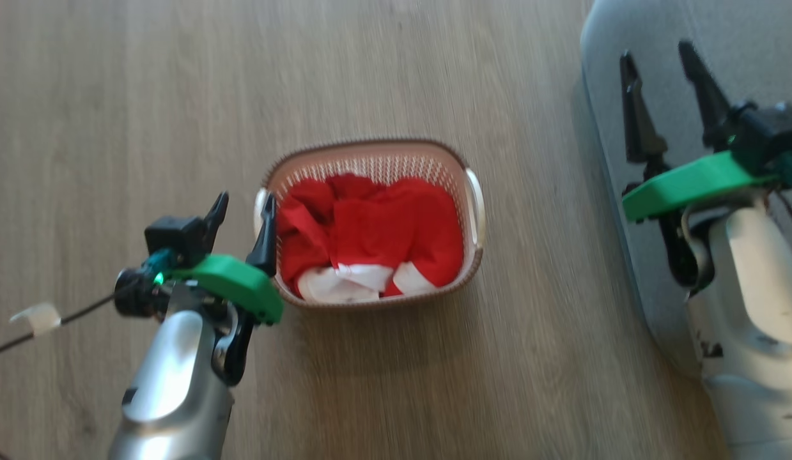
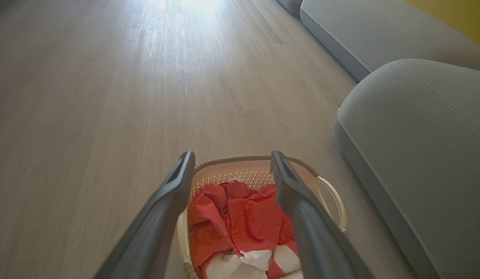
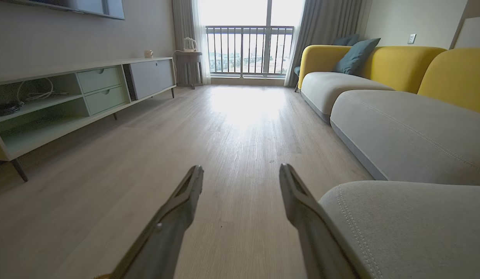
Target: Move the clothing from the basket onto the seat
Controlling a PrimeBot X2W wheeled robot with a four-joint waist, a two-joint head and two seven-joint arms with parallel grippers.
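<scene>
**Operator:** What do I have to work with, by count?

**Spotter:** You have one basket (image 1: 383,165), one heap of clothing (image 1: 370,236) and one seat (image 2: 418,128). You also have two end effectors, each with two dark fingers. The basket has two pale side handles (image 1: 476,206). Beyond the seat, in the right wrist view, two more grey cushions (image 3: 398,131) run toward the far window.

**Operator:** Where is the clothing?

**Spotter:** It lies inside the basket, which stands on the wood floor (image 1: 114,96), left of the seat and apart from it. The heap fills the basket from side to side.

**Operator:** How does it look?

**Spotter:** You're looking at bright red fabric, crumpled into folds. At the near edge there are white patches, three as far as the blur lets you count.

**Operator:** And the end effectors?

**Spotter:** Your left end effector (image 1: 245,201) is spread and holds nothing. It sits at the basket's left side, and one finger crosses the left rim. In its wrist view the two fingers frame the red heap. Your right end effector (image 1: 656,51) is spread too, with nothing between its fingers, and it sits over the seat's left edge.
</scene>
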